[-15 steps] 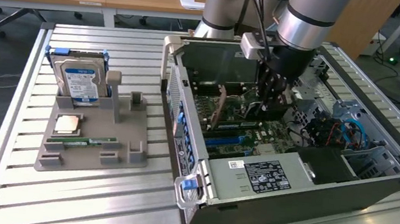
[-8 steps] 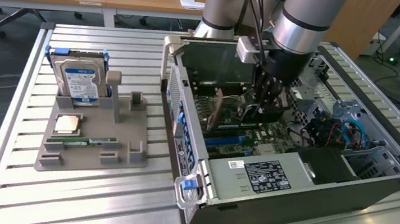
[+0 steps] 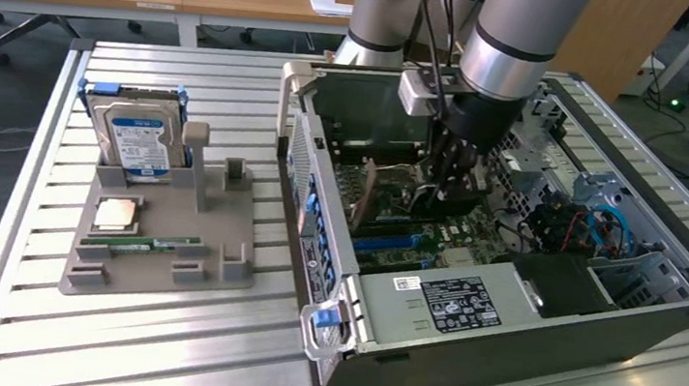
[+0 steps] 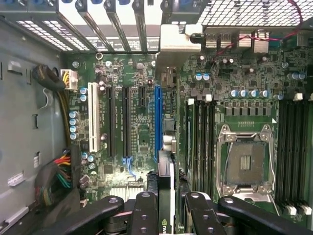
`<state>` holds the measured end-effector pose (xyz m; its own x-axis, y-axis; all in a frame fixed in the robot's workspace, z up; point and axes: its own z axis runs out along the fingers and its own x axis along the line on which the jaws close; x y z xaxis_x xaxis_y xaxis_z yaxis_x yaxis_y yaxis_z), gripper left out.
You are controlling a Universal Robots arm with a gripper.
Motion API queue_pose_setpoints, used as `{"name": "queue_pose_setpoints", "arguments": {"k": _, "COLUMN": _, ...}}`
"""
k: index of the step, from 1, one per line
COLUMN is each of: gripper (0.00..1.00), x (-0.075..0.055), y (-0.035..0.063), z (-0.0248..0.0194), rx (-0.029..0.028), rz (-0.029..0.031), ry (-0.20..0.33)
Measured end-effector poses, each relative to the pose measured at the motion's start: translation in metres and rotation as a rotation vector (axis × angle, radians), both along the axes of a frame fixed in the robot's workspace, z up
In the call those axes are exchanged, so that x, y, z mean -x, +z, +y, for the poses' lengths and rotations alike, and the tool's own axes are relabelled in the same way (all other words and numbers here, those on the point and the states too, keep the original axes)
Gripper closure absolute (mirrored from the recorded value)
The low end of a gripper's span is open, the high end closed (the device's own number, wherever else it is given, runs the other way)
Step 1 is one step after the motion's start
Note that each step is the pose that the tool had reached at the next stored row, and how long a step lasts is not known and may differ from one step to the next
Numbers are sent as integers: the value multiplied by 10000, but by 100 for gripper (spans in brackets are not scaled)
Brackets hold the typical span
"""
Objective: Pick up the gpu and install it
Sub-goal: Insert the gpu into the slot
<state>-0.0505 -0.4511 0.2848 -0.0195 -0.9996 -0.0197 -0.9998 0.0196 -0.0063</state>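
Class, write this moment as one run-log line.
gripper: shut on gpu | gpu: edge-on between fingers, inside computer case | nearest: blue slot on motherboard

gpu (image 4: pixel 165 171), edge-on, near end cut off at the frame edge between fingers of the end effector (image 4: pixel 168 200); hard drive (image 3: pixel 140 136) label print unreadable.

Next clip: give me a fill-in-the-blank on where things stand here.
The gripper holds the gpu in line with the long ___ slot.
The hard drive stands ___ in the grey holder.
The CPU socket is ___.
Missing: blue; upright; empty.
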Motion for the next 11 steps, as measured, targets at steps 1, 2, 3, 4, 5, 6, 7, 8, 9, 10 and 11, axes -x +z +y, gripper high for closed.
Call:
{"name": "queue_pose_setpoints", "arguments": {"k": 1, "gripper": 74, "x": 5, "y": -9, "z": 0, "rx": 0, "rz": 0, "ry": 6}}
{"name": "queue_pose_setpoints", "arguments": {"k": 2, "gripper": 74, "x": 6, "y": -11, "z": 0, "rx": 1, "rz": 1, "ry": 10}}
{"name": "queue_pose_setpoints", "arguments": {"k": 3, "gripper": 74, "x": 6, "y": -11, "z": 0, "rx": 2, "rz": 1, "ry": 12}}
{"name": "queue_pose_setpoints", "arguments": {"k": 4, "gripper": 74, "x": 6, "y": -11, "z": 0, "rx": 3, "rz": 1, "ry": 12}}
{"name": "queue_pose_setpoints", "arguments": {"k": 5, "gripper": 74, "x": 6, "y": -12, "z": 0, "rx": 1, "rz": 1, "ry": 12}}
{"name": "queue_pose_setpoints", "arguments": {"k": 6, "gripper": 74, "x": 7, "y": -12, "z": 0, "rx": 0, "rz": 0, "ry": 11}}
{"name": "queue_pose_setpoints", "arguments": {"k": 7, "gripper": 74, "x": 7, "y": -14, "z": -1, "rx": -1, "rz": 0, "ry": 11}}
{"name": "queue_pose_setpoints", "arguments": {"k": 8, "gripper": 74, "x": 8, "y": -18, "z": -3, "rx": -4, "rz": -2, "ry": 11}}
{"name": "queue_pose_setpoints", "arguments": {"k": 9, "gripper": 74, "x": 9, "y": -22, "z": -7, "rx": -3, "rz": -1, "ry": 9}}
{"name": "queue_pose_setpoints", "arguments": {"k": 10, "gripper": 74, "x": 10, "y": -27, "z": -13, "rx": -1, "rz": 0, "ry": 10}}
{"name": "queue_pose_setpoints", "arguments": {"k": 11, "gripper": 74, "x": 10, "y": -35, "z": -18, "rx": -2, "rz": 0, "ry": 12}}
